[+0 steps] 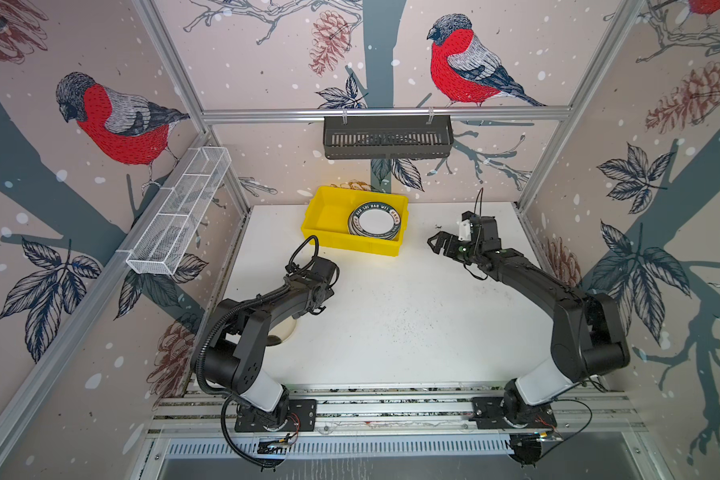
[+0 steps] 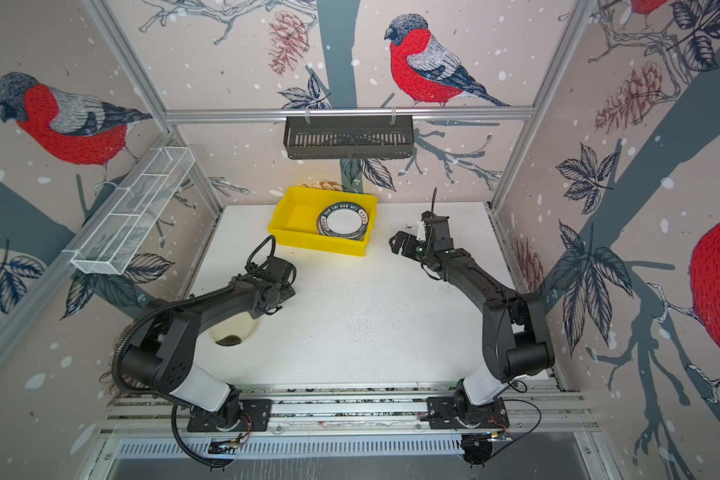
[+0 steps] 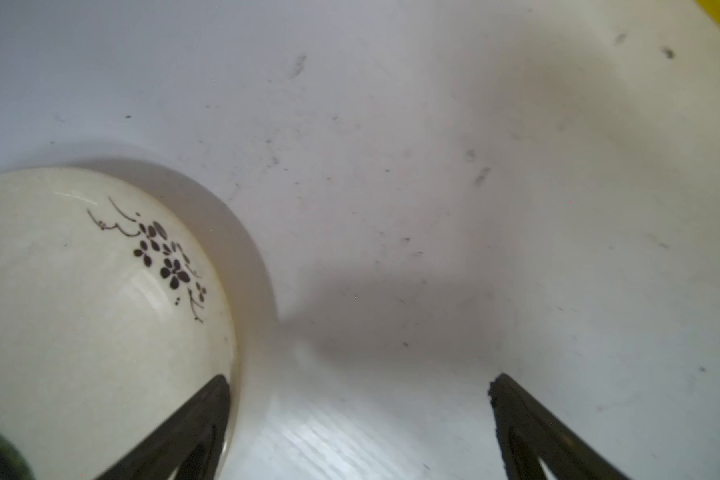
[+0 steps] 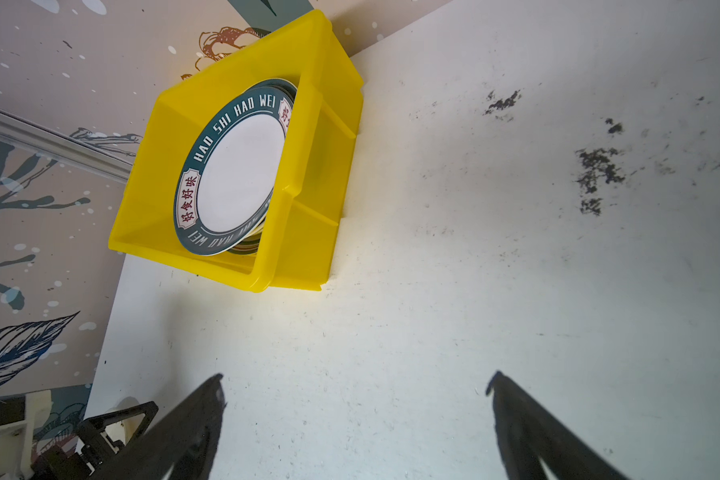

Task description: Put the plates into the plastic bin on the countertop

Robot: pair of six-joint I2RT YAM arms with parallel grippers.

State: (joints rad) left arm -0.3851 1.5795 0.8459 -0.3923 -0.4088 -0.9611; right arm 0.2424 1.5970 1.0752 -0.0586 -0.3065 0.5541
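Against the far edge of the flat white speckled countertop (image 1: 391, 324), the bright yellow rectangular plastic bin (image 1: 329, 216) holds a stack of round plates (image 1: 375, 222), topped by a white dish with a dark lettered rim (image 4: 242, 174). One plate appears to be left out: a cream round dish with dark floral sprigs (image 3: 80, 311), lying flat near the left front of the countertop, half hidden under the left arm (image 1: 267, 307). The left gripper (image 3: 358, 378) hangs low over it, jaws spread wide and empty, one finger (image 3: 208, 399) over the dish's rim and its partner over bare tabletop. The right gripper (image 4: 356, 378), likewise wide open and holding nothing, hovers near the bin's right end. The job looks nearly finished, the last pick-up still to come. Next, the left jaws would need to straddle the thin rim, pinch firmly, then carry the dish to the bin.
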